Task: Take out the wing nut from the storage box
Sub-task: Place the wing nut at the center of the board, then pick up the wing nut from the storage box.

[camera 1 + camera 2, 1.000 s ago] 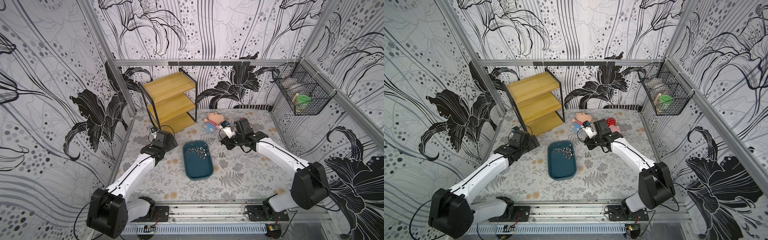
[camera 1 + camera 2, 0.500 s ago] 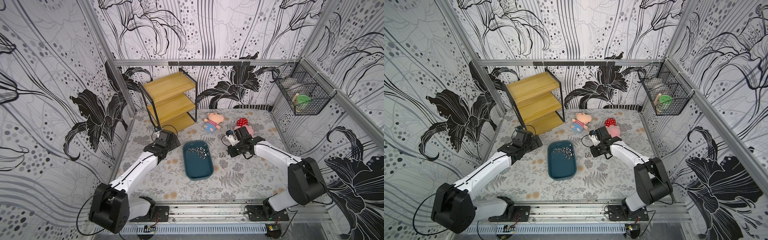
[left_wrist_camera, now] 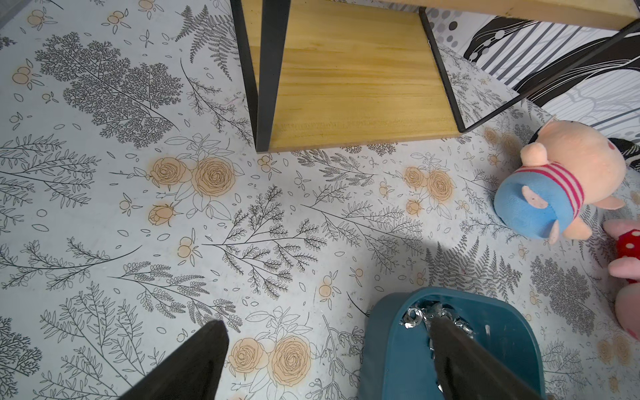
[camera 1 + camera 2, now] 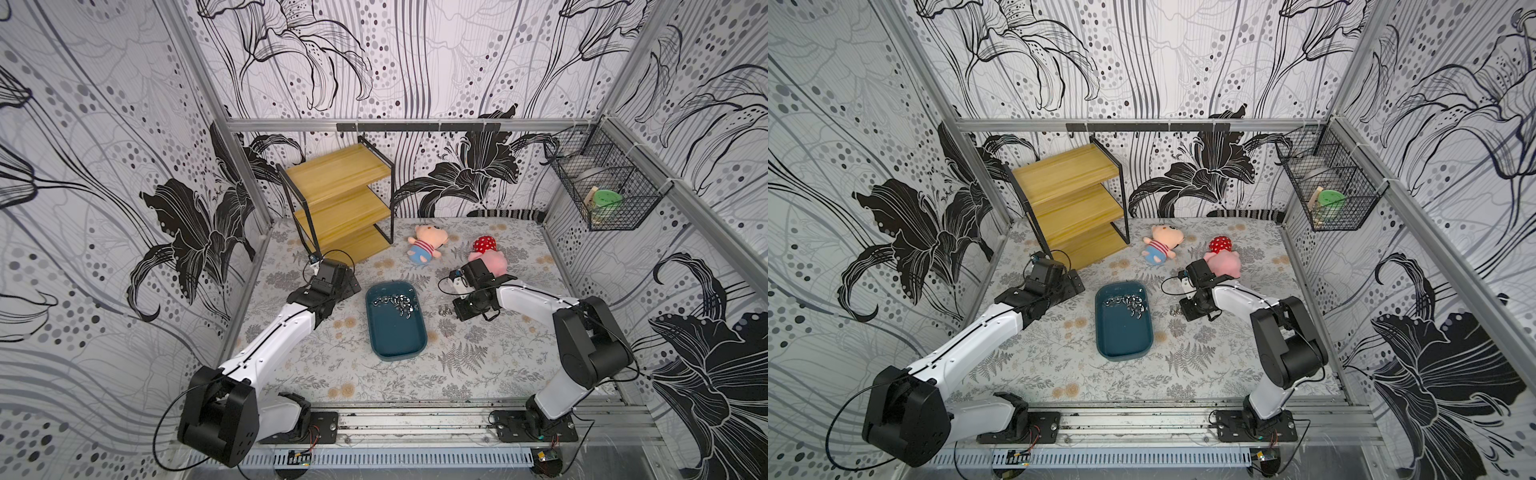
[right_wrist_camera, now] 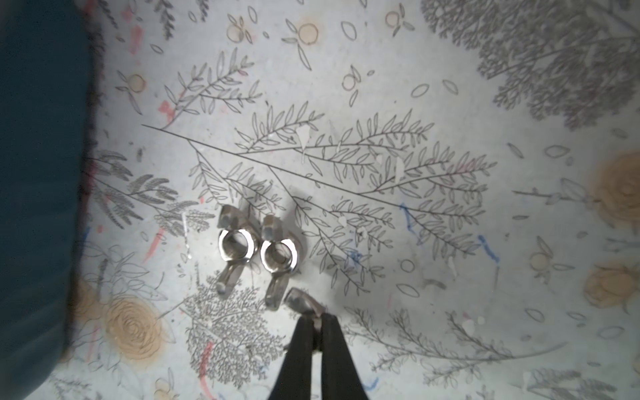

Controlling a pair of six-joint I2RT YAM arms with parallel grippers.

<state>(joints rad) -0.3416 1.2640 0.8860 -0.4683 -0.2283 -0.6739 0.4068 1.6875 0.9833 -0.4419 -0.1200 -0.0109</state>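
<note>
The right arm (image 4: pixel 536 300) stretches low over the table (image 5: pixel 450 104), right gripper (image 5: pixel 313 320) pinching a shiny silver wing nut (image 5: pixel 299 299). The left gripper (image 3: pixel 329 323) is spread wide near the storage box (image 3: pixel 502 346).

Right end effector (image 5: pixel 315 320) nearer storage box (image 4: pixel 395 338)

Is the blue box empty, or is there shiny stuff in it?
Not empty. A heap of shiny wing nuts lies at the far end of the storage box; its near half is bare.
</note>
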